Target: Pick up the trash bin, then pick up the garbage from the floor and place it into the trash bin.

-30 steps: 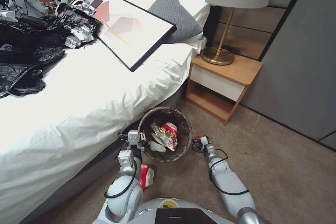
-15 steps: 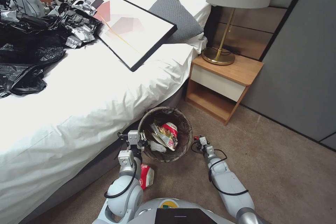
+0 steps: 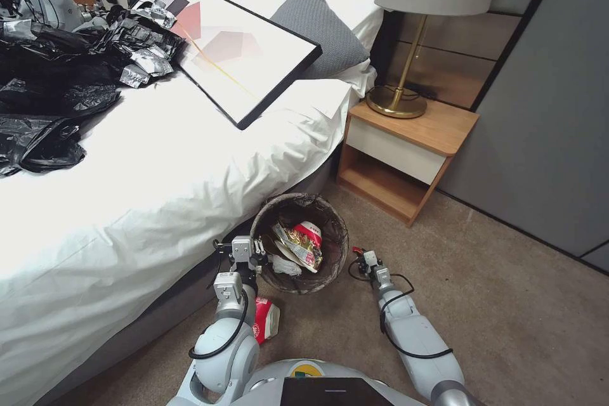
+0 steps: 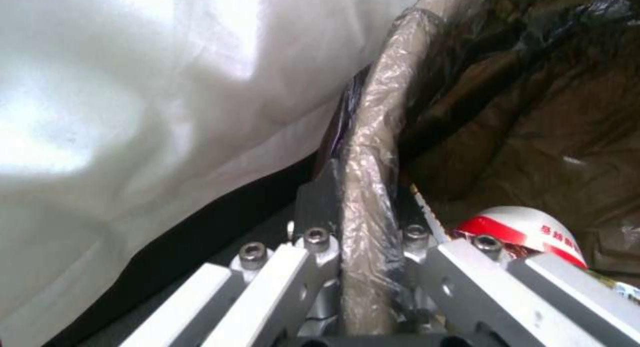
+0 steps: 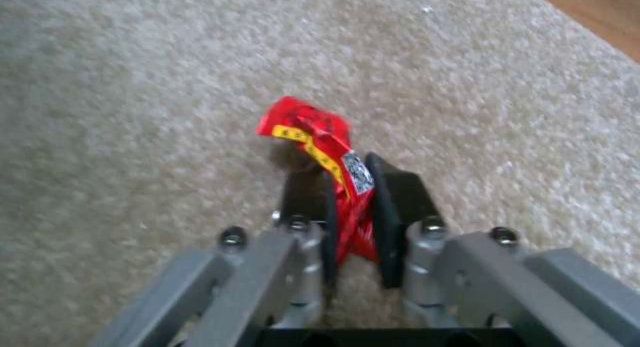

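the trash bin (image 3: 330, 263) is a small round bucket with a dark brown bag folded over its rim, held up off the floor (image 3: 507, 304) just beside the bed (image 3: 158, 184). inside it lie a red-and-white paper cup (image 3: 309, 233), a yellow snack wrapper (image 3: 297, 246) and a white tissue (image 3: 283, 266). the left gripper (image 4: 360, 217) is closed on the bin's near rim — one finger outside, one inside. the right gripper (image 5: 352, 207), low over the carpet on the bin's other side, pinches a crumpled red wrapper (image 5: 320, 142) with a yellow strip between its black pads. another red-and-white cup (image 3: 266, 320) lies on the floor beside the left arm. farther out stands a wooden nightstand (image 3: 406, 152) with a lamp (image 3: 406, 44).
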